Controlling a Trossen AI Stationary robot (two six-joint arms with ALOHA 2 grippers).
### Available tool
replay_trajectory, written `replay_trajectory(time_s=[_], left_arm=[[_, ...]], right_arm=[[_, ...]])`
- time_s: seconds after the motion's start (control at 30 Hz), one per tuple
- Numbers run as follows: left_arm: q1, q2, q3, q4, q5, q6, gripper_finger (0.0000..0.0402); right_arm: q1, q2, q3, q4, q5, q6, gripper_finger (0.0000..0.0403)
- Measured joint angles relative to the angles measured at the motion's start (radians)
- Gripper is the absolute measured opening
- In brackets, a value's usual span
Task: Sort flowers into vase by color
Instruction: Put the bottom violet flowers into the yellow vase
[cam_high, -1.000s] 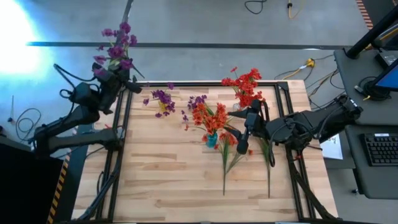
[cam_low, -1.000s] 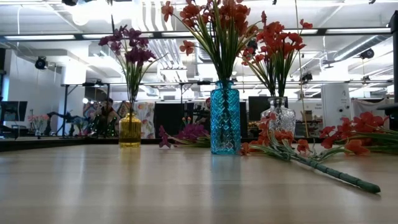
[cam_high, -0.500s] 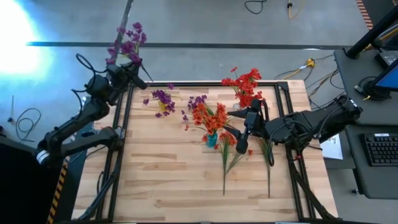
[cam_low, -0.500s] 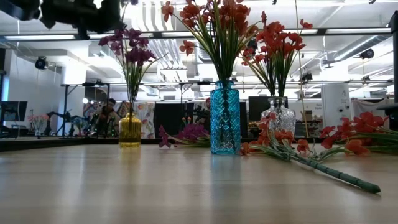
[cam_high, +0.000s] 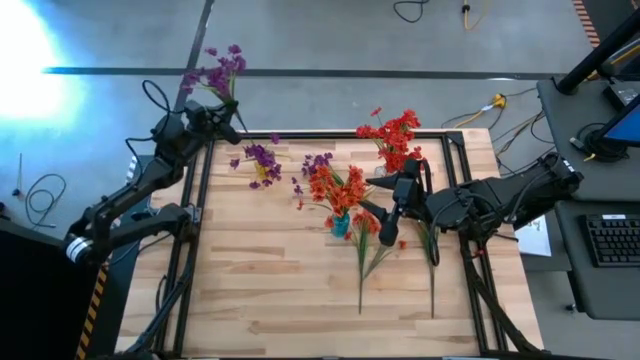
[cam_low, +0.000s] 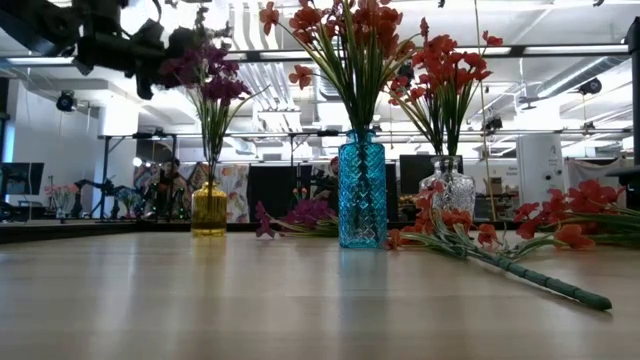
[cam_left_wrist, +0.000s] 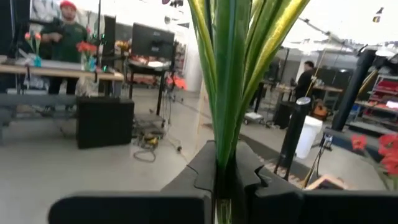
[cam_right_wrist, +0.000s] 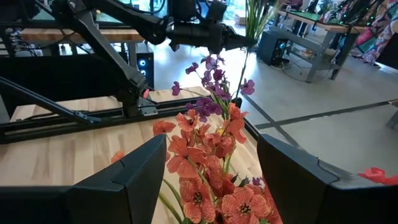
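Left gripper was clamped tight on the green stem of a purple sprig, carrying it high off the table's far-left corner, blossoms pointing away from the fingers and out past the table edge. Wrist view showed the stem pinched right between the two pads, leaves fanning upward beyond them. Yellow vase, already holding purple flowers, sat just inboard of the gripper and well below it. Main risk, as I judged it: the sprig was long and floppy and gripped partway up, so the free stem end was long and hard to aim at a narrow neck already crowded with stems; a miss could tip the vase or knock out what was in it. Thin stem could also twist or slide in the pads during a swing. Right gripper hung with jaws apart and nothing in them, beside the blue vase of red flowers, above loose red sprigs on the table; any move there risked brushing those blossoms or that vase. Another purple sprig lay loose between the vases.
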Motion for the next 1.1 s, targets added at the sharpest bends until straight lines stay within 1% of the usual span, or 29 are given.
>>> replay_trajectory(time_s=[0.17,0.33,0.47,0.77,0.93,1.1], left_arm=[[0.0,0.044,-0.021,0.018,0.002,-0.017,0.0],[0.0,0.069,-0.063,0.098,0.03,-0.056,0.0],[-0.001,0.069,-0.074,0.097,0.053,-0.063,0.0],[-0.001,0.099,-0.088,0.1,0.058,-0.055,0.0],[-0.001,0.134,-0.096,0.151,0.161,-0.027,0.0],[-0.001,0.152,-0.096,0.173,0.169,0.0,0.0]], right_arm=[[0.0,0.006,0.0,0.006,0.0,-0.002,0.0244],[0.0,0.018,0.0,0.014,0.0,-0.003,0.0244],[-0.004,0.021,0.0,0.015,0.0,-0.004,0.0244],[-0.011,0.021,0.0,0.015,0.0,-0.005,0.0244],[-0.011,0.021,0.0,0.015,0.0,-0.007,0.0244],[-0.011,0.021,0.0,0.015,0.0,-0.014,0.0244]])
